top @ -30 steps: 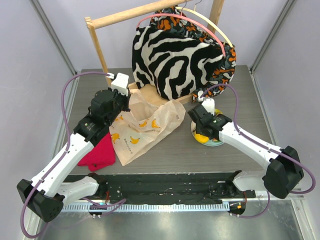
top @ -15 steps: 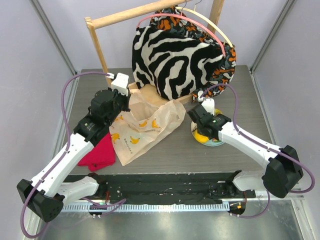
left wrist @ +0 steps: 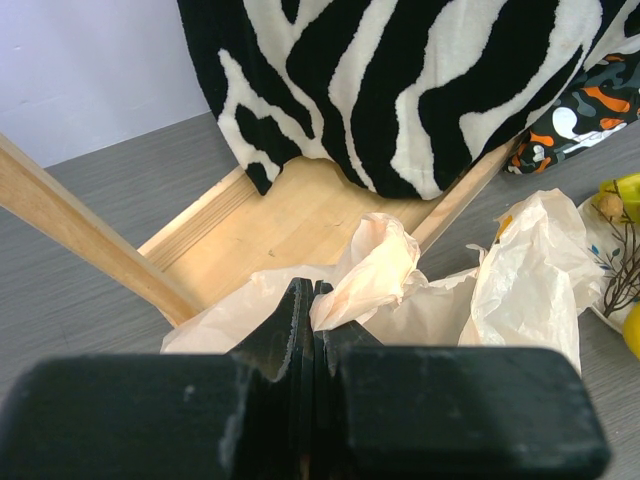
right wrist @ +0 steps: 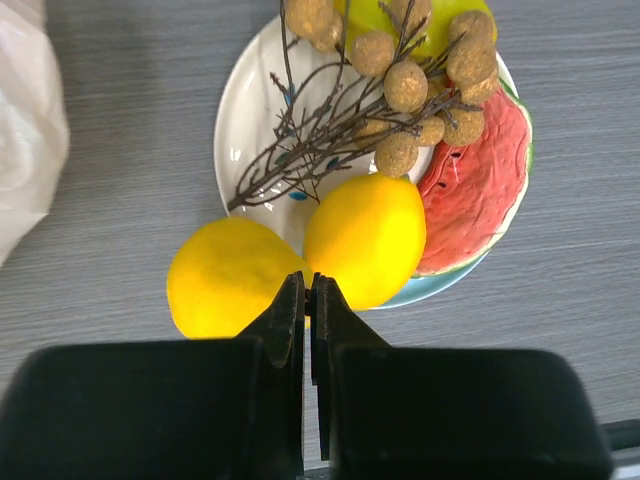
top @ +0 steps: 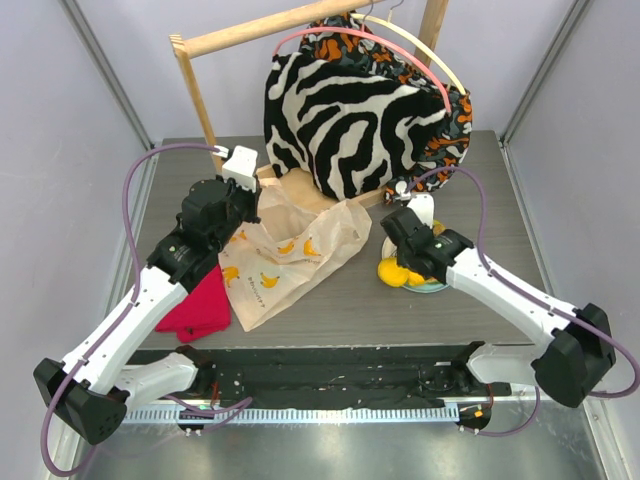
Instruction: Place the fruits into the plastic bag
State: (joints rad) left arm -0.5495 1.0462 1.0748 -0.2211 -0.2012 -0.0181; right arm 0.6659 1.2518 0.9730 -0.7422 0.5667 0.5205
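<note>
The plastic bag [top: 290, 255] lies crumpled at mid-table, cream with printed bananas. My left gripper [top: 245, 203] is shut on a bunched handle of the bag [left wrist: 375, 270], its fingertips [left wrist: 298, 300] pressed together on the plastic. The plate [right wrist: 245, 120] holds a yellow round fruit [right wrist: 365, 240], brownish grapes [right wrist: 405, 85] on twigs, a red slice [right wrist: 475, 185] and a green fruit [right wrist: 440, 25]. My right gripper [right wrist: 306, 285] is shut on the pointed tip of a yellow lemon [right wrist: 225, 280], which overhangs the plate's left rim [top: 388, 272].
A zebra-striped garment [top: 345, 120] hangs on a wooden rack [top: 200, 90] behind the bag, with an orange-and-black cloth [top: 455, 130] beside it. A red cloth [top: 200, 305] lies left of the bag. The rack's wooden base [left wrist: 270, 215] sits just behind the handle.
My right gripper has risen a little, and the yellow lemon is at the plate's left edge. The left arm and bag have not moved.
</note>
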